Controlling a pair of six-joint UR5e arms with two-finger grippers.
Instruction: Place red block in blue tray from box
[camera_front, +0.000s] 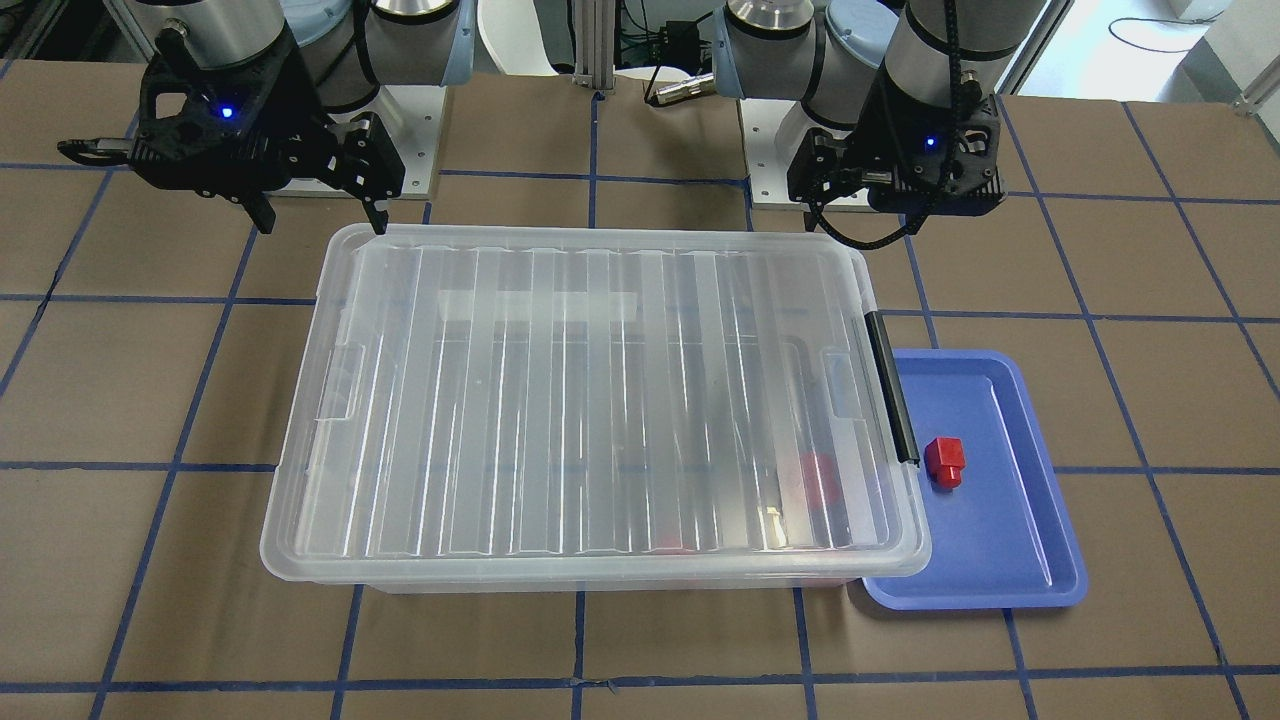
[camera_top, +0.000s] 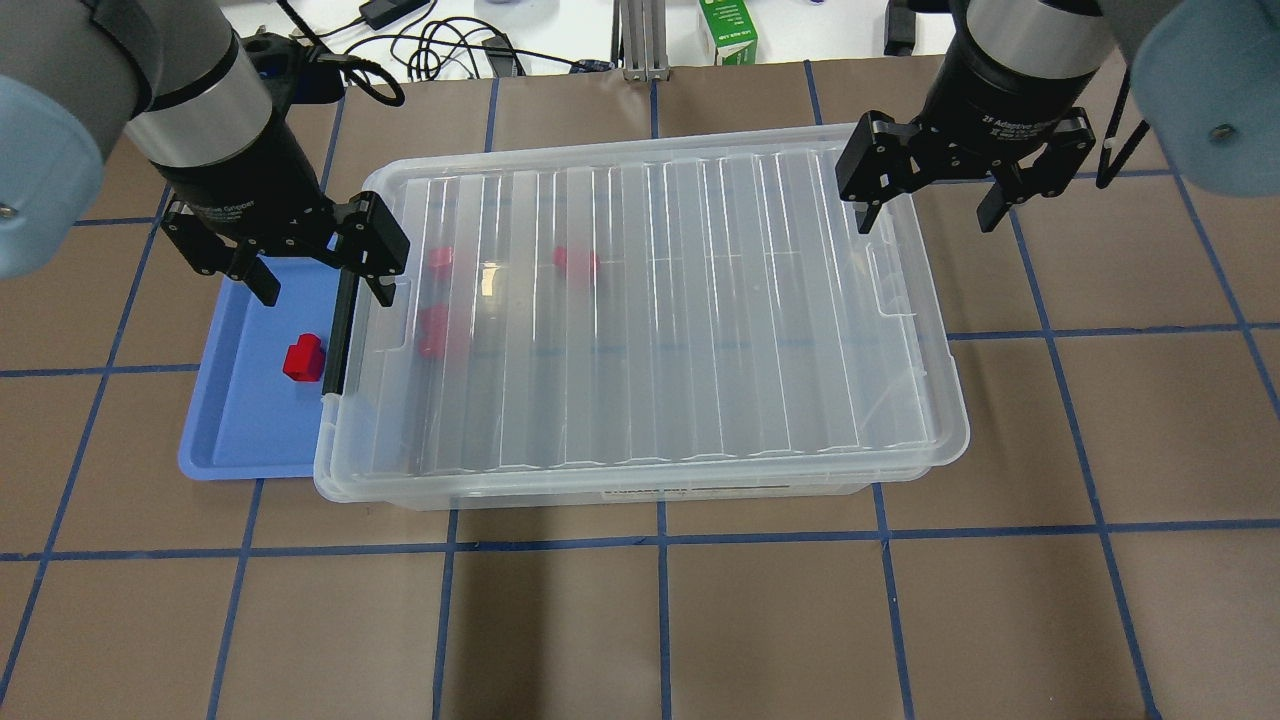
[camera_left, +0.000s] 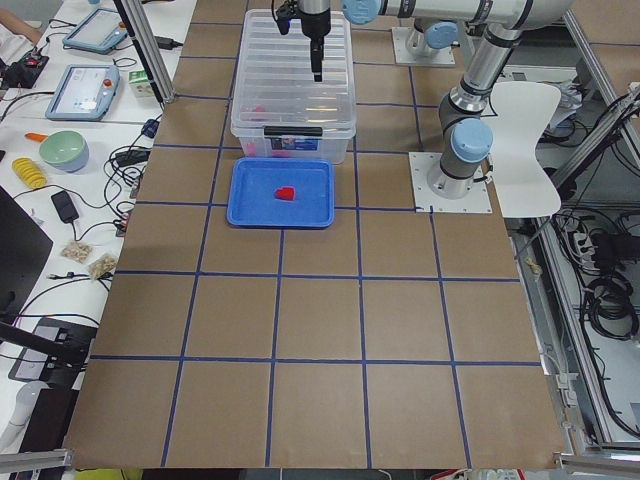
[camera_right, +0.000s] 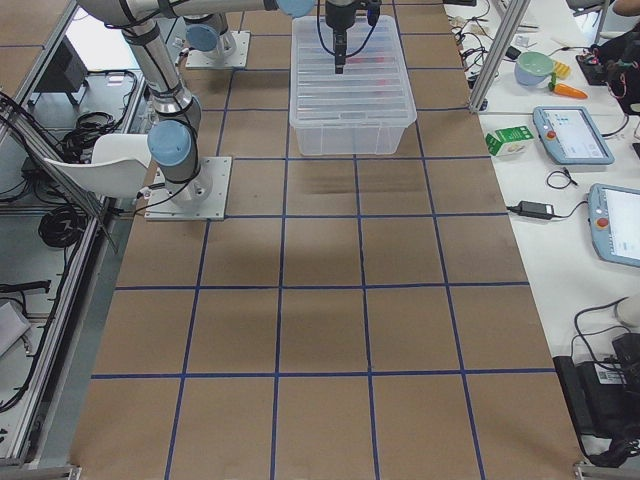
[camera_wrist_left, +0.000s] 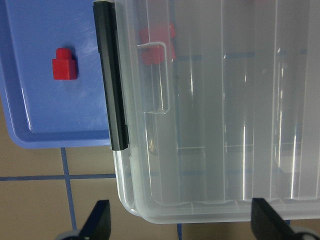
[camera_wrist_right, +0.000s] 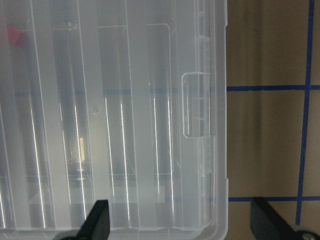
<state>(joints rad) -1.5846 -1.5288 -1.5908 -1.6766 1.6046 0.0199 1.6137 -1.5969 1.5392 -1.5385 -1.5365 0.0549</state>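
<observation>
The red block (camera_top: 303, 358) lies in the blue tray (camera_top: 240, 420), apart from both grippers; it also shows in the front view (camera_front: 943, 462) and the left wrist view (camera_wrist_left: 65, 64). The tray (camera_front: 1000, 540) sits against the box's latch end. The box (camera_top: 650, 300) is a clear bin with its ribbed lid on and a black latch bar (camera_top: 340, 330). My left gripper (camera_top: 325, 292) hovers open and empty over the latch end and the tray's far edge. My right gripper (camera_top: 928, 215) hovers open and empty over the box's opposite far corner.
Several more red pieces (camera_top: 575, 262) show blurred through the lid near the latch end. A green carton (camera_top: 727, 30) and cables lie beyond the table's far edge. Brown mat with blue tape grid surrounds the box.
</observation>
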